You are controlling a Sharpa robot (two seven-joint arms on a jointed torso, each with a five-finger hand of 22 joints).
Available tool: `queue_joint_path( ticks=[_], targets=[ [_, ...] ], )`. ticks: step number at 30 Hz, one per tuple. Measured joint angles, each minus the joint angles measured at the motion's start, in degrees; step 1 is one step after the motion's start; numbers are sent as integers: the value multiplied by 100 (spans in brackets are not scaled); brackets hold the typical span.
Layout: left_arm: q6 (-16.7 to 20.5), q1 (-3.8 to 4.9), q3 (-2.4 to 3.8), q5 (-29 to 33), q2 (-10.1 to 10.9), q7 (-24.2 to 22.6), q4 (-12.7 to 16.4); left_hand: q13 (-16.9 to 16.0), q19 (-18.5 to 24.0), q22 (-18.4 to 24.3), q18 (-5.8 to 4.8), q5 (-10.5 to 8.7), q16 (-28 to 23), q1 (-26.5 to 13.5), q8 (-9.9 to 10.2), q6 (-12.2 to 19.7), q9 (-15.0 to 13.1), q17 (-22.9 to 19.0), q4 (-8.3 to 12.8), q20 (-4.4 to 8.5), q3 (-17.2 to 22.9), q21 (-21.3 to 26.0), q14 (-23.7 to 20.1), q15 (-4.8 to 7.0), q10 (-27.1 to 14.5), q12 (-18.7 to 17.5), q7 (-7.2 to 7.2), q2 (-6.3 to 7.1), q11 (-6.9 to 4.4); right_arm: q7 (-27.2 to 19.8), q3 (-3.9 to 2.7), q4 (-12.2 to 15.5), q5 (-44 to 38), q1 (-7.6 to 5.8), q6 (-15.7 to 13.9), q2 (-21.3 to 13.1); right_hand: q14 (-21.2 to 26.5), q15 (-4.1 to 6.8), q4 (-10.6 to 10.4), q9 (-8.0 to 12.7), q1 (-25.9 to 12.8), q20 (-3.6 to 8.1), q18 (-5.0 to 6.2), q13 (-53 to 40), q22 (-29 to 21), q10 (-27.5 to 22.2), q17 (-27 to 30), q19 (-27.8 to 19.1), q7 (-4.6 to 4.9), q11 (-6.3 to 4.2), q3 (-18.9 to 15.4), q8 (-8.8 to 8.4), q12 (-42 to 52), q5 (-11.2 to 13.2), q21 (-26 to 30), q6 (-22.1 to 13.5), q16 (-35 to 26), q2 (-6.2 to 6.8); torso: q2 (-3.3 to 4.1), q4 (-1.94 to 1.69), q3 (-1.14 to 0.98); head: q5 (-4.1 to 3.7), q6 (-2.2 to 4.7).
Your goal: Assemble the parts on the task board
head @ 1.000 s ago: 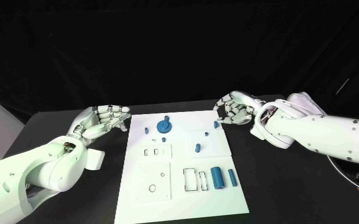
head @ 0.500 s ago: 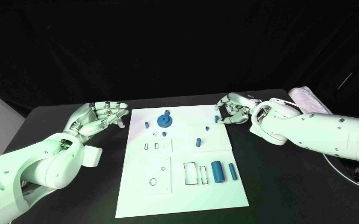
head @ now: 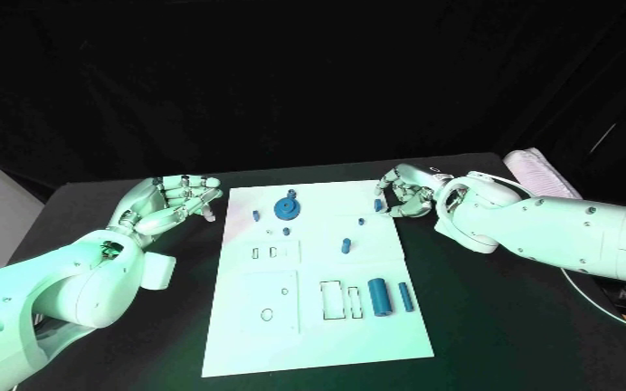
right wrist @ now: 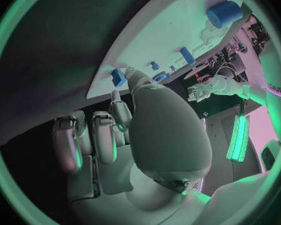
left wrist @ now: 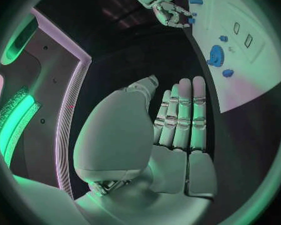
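Near end of the board: you are looking at the task board [head: 313,337] lying long-ways down the middle of the table [head: 522,337], its near end bare of parts.
Cylinder and rod: a thick blue cylinder [head: 378,297] and a thin blue rod [head: 406,296] are lying side by side toward the board's right edge, long axes both running near-to-far, beside the rectangular slots [head: 342,300].
Middle peg: a short blue peg [head: 346,246] is sitting mid-board (whether standing or lying, you cannot tell).
Gear: a blue gear [head: 285,209] is lying flat near the far edge, two small blue pieces [head: 257,215] close by it.
Right hand: your right hand [head: 407,194] is hovering over the far right corner, fingers curled around a small blue part [head: 378,205]; the right wrist view is showing that part [right wrist: 118,77] at the board's edge just ahead of the fingertips [right wrist: 115,96], but you cannot tell if they are gripping it.
That part's axis: it is appearing upright, long axis pointing up off the board.
Left hand: your left hand [head: 174,203] is hanging off the far left corner, fingers straight and together in the left wrist view [left wrist: 178,130], holding nothing.
Step in hand: probably reaching to pick up that corner part.
Next move: you are needing a firm pinch and a straight lift before carrying it to a matching hole.
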State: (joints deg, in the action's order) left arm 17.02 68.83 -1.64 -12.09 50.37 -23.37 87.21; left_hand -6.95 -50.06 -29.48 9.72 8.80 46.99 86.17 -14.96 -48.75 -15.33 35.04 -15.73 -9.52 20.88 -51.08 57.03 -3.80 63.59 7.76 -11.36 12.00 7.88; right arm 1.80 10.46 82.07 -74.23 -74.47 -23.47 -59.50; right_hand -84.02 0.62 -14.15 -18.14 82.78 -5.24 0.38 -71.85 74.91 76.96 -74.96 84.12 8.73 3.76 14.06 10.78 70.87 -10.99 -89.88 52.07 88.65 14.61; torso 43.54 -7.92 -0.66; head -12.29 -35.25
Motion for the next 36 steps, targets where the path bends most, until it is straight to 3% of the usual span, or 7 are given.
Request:
queue_joint_path(
  ticks=[7, 12, 36],
  targets=[
    [1, 0, 0, -1, 26, 3, 11, 0, 0, 0, 0, 0, 0, 0, 0, 11, 0, 4, 0, 0, 0, 0, 20, -20, 0, 0, -11, 0, 0, 36, -1, -59, 1, 29, 8, 76, 0, 0, -94, -4, 16, 0, 0, -147, 0, 93, 1, 0, -17, -10, 101, 29, 133, 0, 0, 120, 22, -165, 2, -7, 1, 10, -5],
    [2, 0, 1, -2, 58, 6, 31, 0, -21, 0, 1, 0, 0, 0, 0, 21, 1, 4, 0, -21, 0, 0, 20, -20, 0, 0, -21, 0, 0, 56, -2, -113, 9, 51, 9, 112, 0, 0, -66, 7, 115, 0, 0, -171, 4, 112, 1, 0, -38, -29, 407, 29, 133, 24, 0, 201, 22, -264, 4, -7, 3, 23, -12],
    [6, 1, 1, -4, 134, 16, 47, 1, -20, -5, 1, 3, 0, 0, 0, 20, -5, 11, 0, -21, 0, -23, 20, -20, 0, 0, -21, 0, 0, 116, -2, -193, 16, 77, 10, 185, 0, 1, -21, 30, 113, 0, 1, -201, 3, 112, 2, -1, -36, -29, 620, 28, 156, 57, 0, 240, 22, -263, 3, 4, -4, 63, -34]
  ],
)
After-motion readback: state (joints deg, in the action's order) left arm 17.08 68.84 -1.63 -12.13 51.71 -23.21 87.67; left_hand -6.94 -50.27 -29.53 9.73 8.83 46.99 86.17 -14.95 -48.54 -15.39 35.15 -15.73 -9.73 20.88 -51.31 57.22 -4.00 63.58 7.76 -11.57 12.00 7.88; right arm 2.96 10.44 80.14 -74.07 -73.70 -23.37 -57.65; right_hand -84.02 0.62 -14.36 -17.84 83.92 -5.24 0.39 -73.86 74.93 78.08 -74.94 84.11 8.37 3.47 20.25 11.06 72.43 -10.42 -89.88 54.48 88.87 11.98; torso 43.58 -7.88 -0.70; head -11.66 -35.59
